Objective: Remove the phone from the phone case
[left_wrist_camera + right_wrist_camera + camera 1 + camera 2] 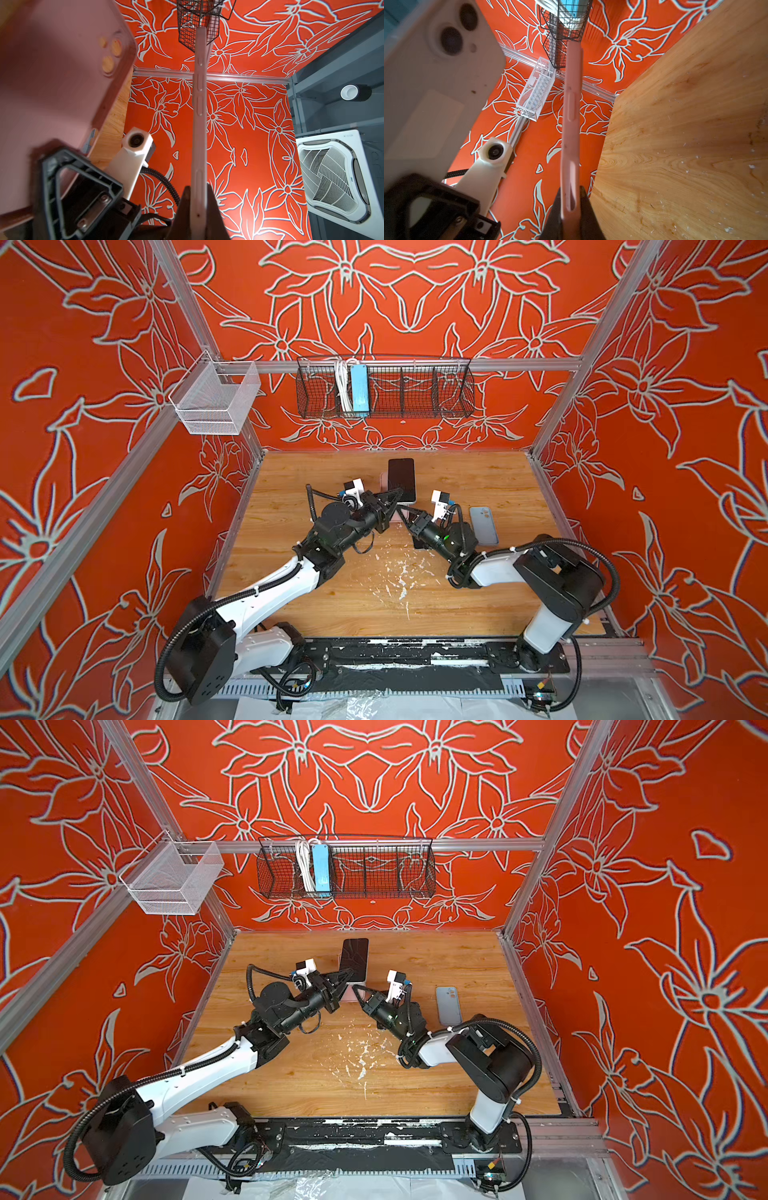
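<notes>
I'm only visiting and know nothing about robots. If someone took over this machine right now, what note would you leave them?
Left gripper: shut on the edge of the phone, which is held up with its dark screen showing in both top views.
Right gripper: shut on the edge of the pink case.
Done: the phone looks free of the case. Its bare back shows in the right wrist view, and wood shows through the case's camera holes.
Left: probably just setting both down on the table.
A blue-grey phone lies by the right arm.
</notes>
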You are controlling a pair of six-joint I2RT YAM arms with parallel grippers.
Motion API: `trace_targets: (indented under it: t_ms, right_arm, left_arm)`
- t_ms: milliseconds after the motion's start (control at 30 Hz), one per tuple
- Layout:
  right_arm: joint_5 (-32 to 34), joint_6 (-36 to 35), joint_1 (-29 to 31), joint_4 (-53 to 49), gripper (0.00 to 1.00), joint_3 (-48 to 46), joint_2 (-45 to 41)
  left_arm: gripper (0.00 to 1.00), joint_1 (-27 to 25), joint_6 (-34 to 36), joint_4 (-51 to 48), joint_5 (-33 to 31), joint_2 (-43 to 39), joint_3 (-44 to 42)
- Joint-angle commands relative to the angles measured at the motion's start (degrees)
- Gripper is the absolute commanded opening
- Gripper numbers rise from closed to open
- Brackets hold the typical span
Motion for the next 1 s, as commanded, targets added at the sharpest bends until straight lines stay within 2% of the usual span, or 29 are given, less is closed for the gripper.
trace_targets:
  t_ms: [0,233,400,567,800,967]
  right_arm:
    - [0.9,0.1,0.3,1.6,0.08,0.4,1.2]
    - [2.6,-3.2,-0.1,-1.5,0.08,-1.3,-0.7]
    - [2.7,-3.8,-2.1,-1.6,0.08,-4.5,-2.4]
    - [0.8,-7.0,-4.9,-8.1,0.08,-6.5,-7.3]
    - [-7.2,-7.7,-13.3,-18.6,0.08,-9.5,-16.2]
    - [-15.3,-11.1,-21.1,-36.5,0.08,-9.1,-25.7]
  left_arm:
    - [0.00,0.3,1.8,4.1,1.1,-2.7,2.1]
    - [0.00,0.3,4.6,3.2,0.2,-4.5,2.1]
    - [0.00,0.6,9.0,-0.6,-0.4,-6.7,2.8]
    - [0.00,1.7,10.3,-1.3,-1.7,-8.8,1.3]
    - [0.00,4.8,9.6,-1.4,-0.6,-10.7,-1.5]
    - [0.00,7.1,9.0,-1.2,0.4,-11.0,-3.4]
